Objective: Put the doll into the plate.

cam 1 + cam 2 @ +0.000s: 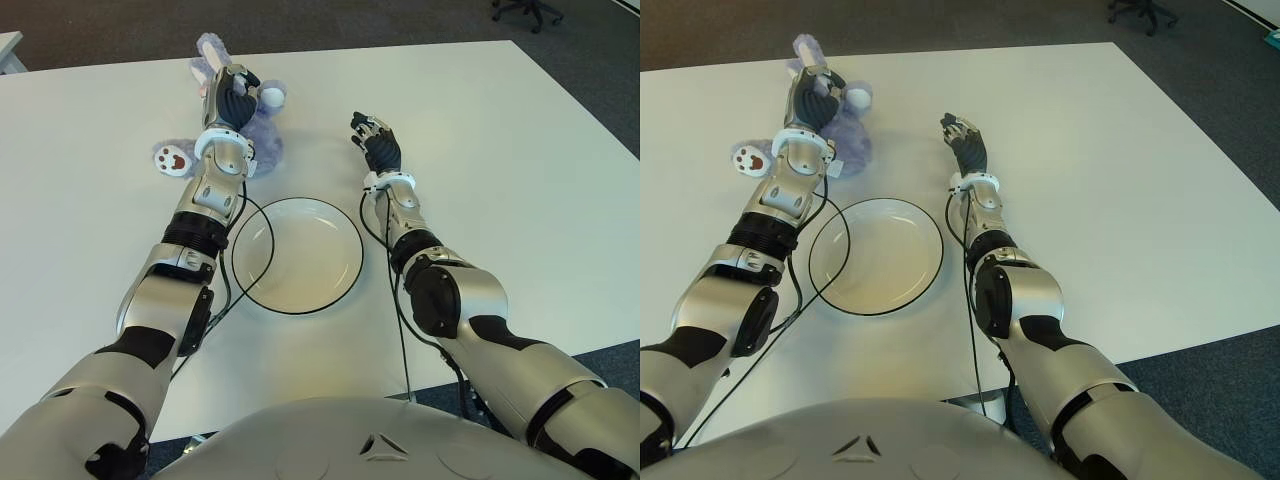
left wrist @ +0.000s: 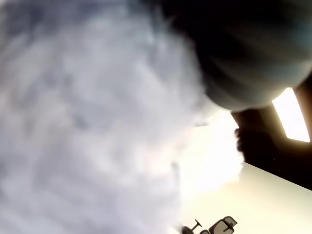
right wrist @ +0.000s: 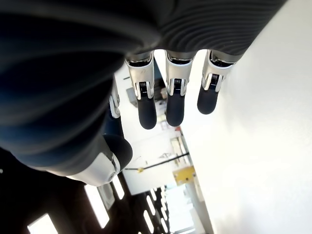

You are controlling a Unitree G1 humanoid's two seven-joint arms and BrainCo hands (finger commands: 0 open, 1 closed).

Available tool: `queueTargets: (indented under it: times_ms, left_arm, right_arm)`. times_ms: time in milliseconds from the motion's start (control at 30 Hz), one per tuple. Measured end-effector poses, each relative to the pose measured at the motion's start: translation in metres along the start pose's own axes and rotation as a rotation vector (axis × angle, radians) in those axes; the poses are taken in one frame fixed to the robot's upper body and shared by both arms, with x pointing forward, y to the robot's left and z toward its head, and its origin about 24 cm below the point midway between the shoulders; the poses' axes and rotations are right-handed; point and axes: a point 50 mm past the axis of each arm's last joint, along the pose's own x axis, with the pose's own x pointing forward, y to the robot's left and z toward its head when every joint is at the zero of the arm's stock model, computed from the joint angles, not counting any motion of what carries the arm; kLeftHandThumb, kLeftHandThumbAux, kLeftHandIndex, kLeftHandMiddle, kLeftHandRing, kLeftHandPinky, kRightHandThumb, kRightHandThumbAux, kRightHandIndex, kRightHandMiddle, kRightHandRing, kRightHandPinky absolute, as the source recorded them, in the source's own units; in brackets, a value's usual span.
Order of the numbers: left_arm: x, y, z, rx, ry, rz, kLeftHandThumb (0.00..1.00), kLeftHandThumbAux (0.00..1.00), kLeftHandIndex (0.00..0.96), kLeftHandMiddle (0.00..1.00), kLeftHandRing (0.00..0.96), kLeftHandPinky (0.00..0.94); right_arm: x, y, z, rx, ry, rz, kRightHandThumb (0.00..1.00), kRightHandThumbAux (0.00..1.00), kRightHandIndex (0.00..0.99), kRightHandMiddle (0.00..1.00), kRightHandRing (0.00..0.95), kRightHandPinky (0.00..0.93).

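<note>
With the left hand (image 1: 232, 95) laid over the purple doll (image 1: 262, 135) beyond the empty plate (image 1: 298, 255) (its grip cannot be told), a full wrap around the body is best secured before lifting, while the right hand (image 1: 378, 140) is held slack-fingered and empty beside the plate.

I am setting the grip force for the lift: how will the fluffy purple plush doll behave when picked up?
The fluffy purple plush doll looks soft all over, so it will probably squash under the left hand on it and sag where unsupported. Its loose paw may dangle and brush the white round plate. It seems light for its size and unlikely to slip.
</note>
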Motion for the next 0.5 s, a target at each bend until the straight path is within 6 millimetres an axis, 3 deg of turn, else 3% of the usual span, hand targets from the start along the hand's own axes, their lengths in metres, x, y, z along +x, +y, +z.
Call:
queueTargets:
  times_ms: [500]
  left_arm:
    - [0.0030, 0.0040, 0.0051, 0.003, -0.025, -0.010, 0.730, 0.693, 0.445, 0.849, 0.860, 0.867]
  right_arm:
    - [0.0002, -0.0002, 0.0003, 0.008, -0.001, -0.005, 0.701, 0.732, 0.402, 0.173, 0.132, 0.135]
